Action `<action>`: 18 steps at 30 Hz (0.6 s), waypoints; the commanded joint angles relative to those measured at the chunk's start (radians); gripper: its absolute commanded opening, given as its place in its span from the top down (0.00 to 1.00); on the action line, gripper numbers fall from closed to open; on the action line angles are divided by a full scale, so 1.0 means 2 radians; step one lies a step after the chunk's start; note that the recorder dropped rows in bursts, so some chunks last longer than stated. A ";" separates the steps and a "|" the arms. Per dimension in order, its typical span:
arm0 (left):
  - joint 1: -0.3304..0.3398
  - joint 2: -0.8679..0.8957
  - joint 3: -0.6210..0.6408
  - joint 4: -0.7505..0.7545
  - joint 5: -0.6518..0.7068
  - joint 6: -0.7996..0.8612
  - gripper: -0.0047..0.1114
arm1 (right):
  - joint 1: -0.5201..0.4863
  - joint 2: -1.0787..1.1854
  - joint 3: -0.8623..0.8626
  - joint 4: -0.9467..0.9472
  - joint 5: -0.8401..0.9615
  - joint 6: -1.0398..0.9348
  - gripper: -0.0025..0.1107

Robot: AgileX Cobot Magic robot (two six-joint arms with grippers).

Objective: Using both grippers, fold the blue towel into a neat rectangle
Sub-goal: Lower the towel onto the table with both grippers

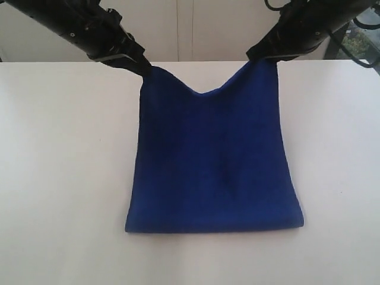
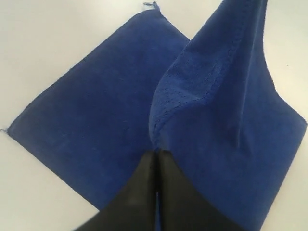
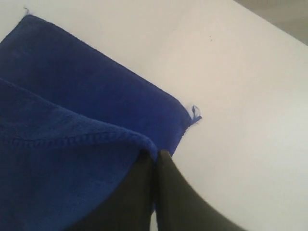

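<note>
Blue towel (image 1: 214, 166) on a white table (image 1: 59, 148), seen from the front with both arms reaching in from the far side. The near edge of the cloth rests on the tabletop and looks rounded, like a fold; from there the upper layer slopes upward to its two far corners, which are raised off the surface. The left gripper (image 1: 142, 66) is closed on the far-left corner and the right gripper (image 1: 261, 56) is closed on the far-right corner, each with its jaws pressed together and the cloth nipped at the very tips. Between the two held corners the top hem sags in a shallow V. The wrist views show a second layer of the same towel lying flat on the table beneath the lifted one, its edges straight. A small tag (image 3: 194, 114) sticks out from one corner of that flat layer, just beside the right gripper's tips. The towel sits near the middle of the table.
</note>
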 commanded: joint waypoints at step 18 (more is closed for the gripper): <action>0.010 0.144 -0.016 -0.012 -0.281 0.031 0.96 | -0.007 0.178 -0.054 -0.022 -0.199 0.036 0.98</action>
